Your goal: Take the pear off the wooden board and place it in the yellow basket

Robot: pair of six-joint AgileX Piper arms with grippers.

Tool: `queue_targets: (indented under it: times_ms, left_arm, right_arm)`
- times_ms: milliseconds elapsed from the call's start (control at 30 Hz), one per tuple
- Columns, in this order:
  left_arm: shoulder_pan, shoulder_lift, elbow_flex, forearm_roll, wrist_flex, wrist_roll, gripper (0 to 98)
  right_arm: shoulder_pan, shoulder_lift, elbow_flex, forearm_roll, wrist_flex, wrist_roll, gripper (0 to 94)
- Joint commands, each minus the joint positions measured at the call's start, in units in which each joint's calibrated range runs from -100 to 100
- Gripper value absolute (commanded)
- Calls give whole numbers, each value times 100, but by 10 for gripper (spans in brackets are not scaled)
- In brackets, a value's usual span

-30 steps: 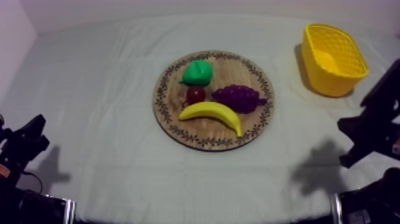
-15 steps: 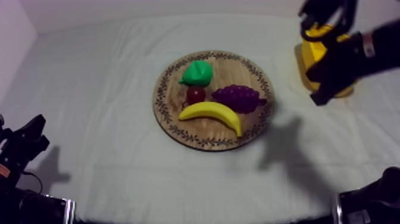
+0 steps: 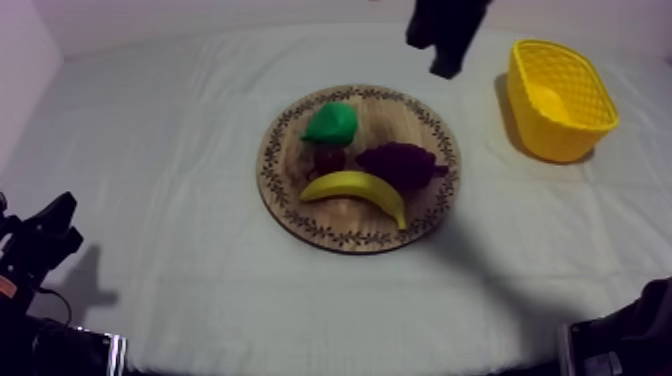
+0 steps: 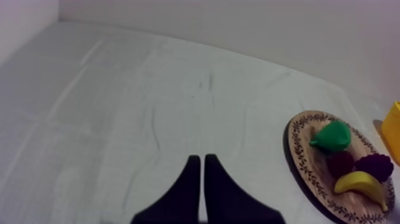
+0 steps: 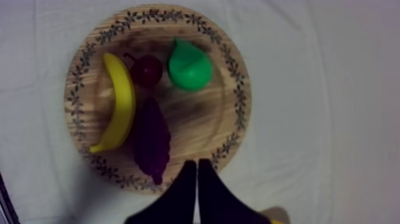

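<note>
banana (image 3: 355, 186): yellow, curved, lying flat
grapes (image 3: 400, 162): dark purple bunch, just beside banana
small red fruit (image 3: 328, 158): near banana's end, beside grapes
cloth (image 3: 180, 200): grey-white, creased

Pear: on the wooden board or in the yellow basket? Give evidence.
On the board: the pear lies there, beside the small red fruit.

Cloth (image 3: 180, 180) on the table: grey-white fabric, matt, lightly creased. Wooden board (image 3: 385, 118): visible grain, low sheen, dark pattern on the rim. Pear (image 3: 332, 122), banana (image 3: 355, 188) and small red fruit (image 3: 328, 158) look like smooth plastic with a slight gloss, the bunch of grapes (image 3: 400, 162) is bumpy and duller, and the yellow basket (image 3: 545, 140) looks like plastic with lattice walls.
</note>
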Motion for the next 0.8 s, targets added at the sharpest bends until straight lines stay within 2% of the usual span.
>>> queue_targets:
  times_ms: [0, 167, 400, 467, 767]
  left_arm:
    - [-2, 0, -2, -2, 0, 0, 1]
    - [-2, 0, -2, -2, 0, 0, 1]
    - [-2, 0, -2, -2, 0, 0, 1]
    - [-2, 0, -2, -2, 0, 0, 1]
    - [-2, 0, -2, -2, 0, 0, 1]
  right_arm:
    - [-27, 817, -1102, -59, 253, 97, 26]
    - [-109, 1440, -1611, -11, 442, 132, 105]
    - [-130, 1722, -1875, 61, 481, 57, 467]
    - [-135, 1747, -1933, 116, 475, 16, 545]
    - [-194, 1986, -1945, 380, 361, -60, 718]
